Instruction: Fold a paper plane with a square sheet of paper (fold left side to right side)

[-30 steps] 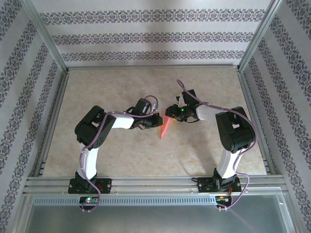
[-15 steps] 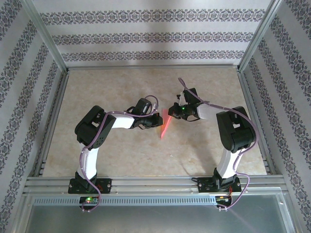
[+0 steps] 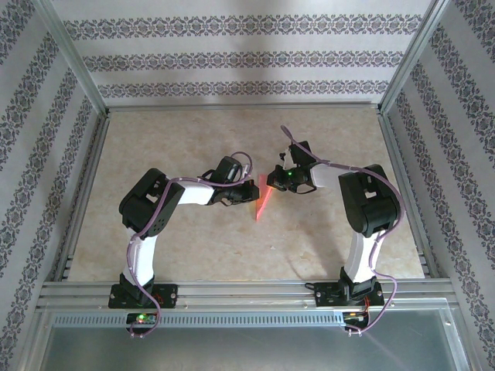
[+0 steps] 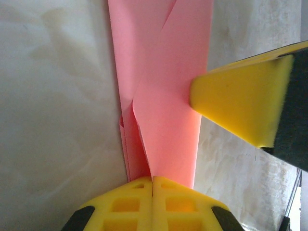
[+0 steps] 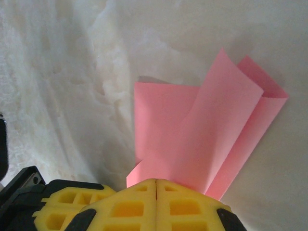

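The right gripper (image 5: 156, 183) has clamped shut on the pink paper (image 5: 183, 130), which the left gripper (image 4: 152, 179) still pinches.

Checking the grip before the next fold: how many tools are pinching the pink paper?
2. The left tool is shut on the paper from its left side, mid-table; the right tool is shut on it from the right.

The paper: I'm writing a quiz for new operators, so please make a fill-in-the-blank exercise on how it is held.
The folded paper is ___ in colour. The left gripper is ___ on its edge. The right gripper is clamped on the same folded ___. In the top view, the paper lies ___ the two grippers.
Missing words: pink; shut; paper; between.
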`<state>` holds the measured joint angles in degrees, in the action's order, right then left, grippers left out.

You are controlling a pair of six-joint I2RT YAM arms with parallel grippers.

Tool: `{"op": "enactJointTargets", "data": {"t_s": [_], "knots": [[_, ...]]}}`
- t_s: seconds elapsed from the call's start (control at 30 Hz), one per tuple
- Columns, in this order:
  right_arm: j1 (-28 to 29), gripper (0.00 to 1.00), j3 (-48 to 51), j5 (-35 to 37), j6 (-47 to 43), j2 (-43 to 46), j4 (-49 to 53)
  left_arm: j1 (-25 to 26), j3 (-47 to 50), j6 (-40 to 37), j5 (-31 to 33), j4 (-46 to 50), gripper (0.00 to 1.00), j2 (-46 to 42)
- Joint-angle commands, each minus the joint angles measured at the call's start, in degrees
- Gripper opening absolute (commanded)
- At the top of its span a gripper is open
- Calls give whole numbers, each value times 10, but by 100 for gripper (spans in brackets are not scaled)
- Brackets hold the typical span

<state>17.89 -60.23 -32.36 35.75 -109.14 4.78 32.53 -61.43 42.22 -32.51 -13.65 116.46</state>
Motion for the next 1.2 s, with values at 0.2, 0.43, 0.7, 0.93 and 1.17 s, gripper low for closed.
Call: {"op": "enactJointTargets", "data": {"t_s": [0.2, 0.43, 0.7, 0.93, 1.17], "knots": [[6, 0, -7, 15, -17, -25, 17, -8, 17, -21, 100, 89, 0, 41], [4, 0, 0, 25, -22, -31, 35, -8, 17, -18, 92, 79, 0, 43], [0, 0, 19, 29, -41, -49, 58, -9, 14, -10, 82, 65, 15, 10], [-2, 0, 31, 35, -49, -49, 59, -16, -19, -33, 107, 147, 27, -45], [-1, 0, 30, 34, -50, -41, 54, -21, -8, -36, 78, 176, 26, -133]]}}
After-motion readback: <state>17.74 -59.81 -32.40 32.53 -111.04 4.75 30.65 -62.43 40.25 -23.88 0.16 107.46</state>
